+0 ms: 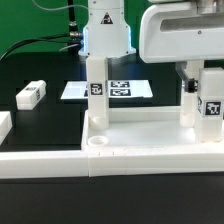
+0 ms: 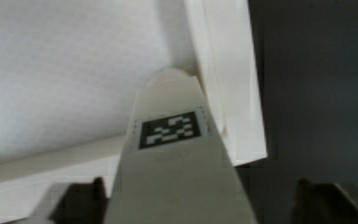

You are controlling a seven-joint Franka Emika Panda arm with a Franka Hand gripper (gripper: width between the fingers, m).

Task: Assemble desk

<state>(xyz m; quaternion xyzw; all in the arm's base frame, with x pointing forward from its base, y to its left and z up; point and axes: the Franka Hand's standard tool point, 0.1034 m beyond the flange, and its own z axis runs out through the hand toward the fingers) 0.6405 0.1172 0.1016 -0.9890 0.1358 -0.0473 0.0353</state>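
The white desk top [image 1: 150,128] lies against the low wall, with a round corner socket [image 1: 98,142] showing at its near corner. One tagged leg [image 1: 97,95] stands upright in it on the exterior view's left. A second tagged leg [image 1: 213,104] stands on the exterior view's right, and my gripper [image 1: 201,88] hangs over it. In the wrist view that leg [image 2: 172,140] runs between my fingers [image 2: 83,202], with a dark gap on the right side. The gripper [image 2: 197,205] is open around the leg, and the desk top [image 2: 69,70] lies beyond it.
A loose tagged leg [image 1: 32,94] lies on the black table at the exterior view's left, and another white piece [image 1: 4,125] sits at the left edge. The marker board [image 1: 120,88] lies behind the desk. The low white border wall [image 1: 45,162] runs along the front.
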